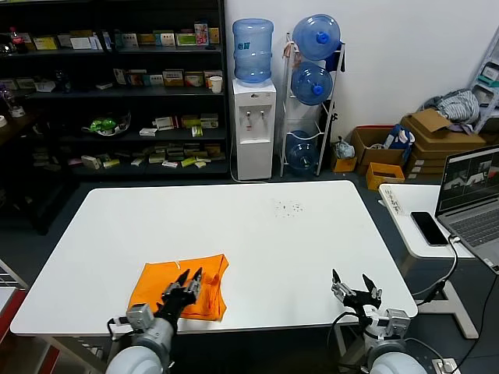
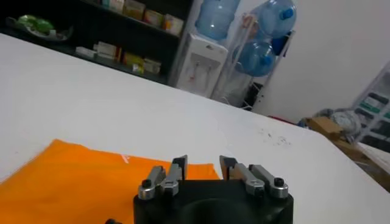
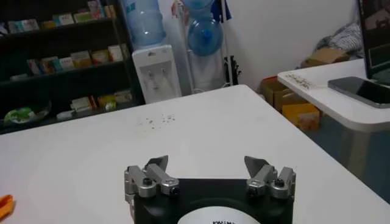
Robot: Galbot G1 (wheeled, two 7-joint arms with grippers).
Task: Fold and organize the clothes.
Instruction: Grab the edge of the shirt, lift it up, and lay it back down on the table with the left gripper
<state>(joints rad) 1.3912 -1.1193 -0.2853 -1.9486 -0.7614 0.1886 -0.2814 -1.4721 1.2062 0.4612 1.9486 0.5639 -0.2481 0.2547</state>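
Observation:
The orange T-shirt point(image 1: 160, 284) lies folded into a small rectangle on the white table point(image 1: 257, 234) near its front left edge. No lettering shows on it. My left gripper point(image 1: 188, 275) hovers just over the shirt's right part, its fingers a little apart and empty. In the left wrist view the shirt point(image 2: 67, 182) lies under and beyond the left gripper point(image 2: 203, 163). My right gripper point(image 1: 352, 281) is wide open and empty over the table's front right corner. In the right wrist view the right gripper point(image 3: 207, 162) has only bare table beyond it, and a sliver of the shirt point(image 3: 5, 206) shows at the edge.
A side table point(image 1: 421, 222) at the right holds a phone point(image 1: 429, 227) and a laptop point(image 1: 472, 199). Small dark specks point(image 1: 287, 207) mark the table's far middle. Shelves, a water dispenser point(image 1: 254, 125) and boxes stand beyond the table.

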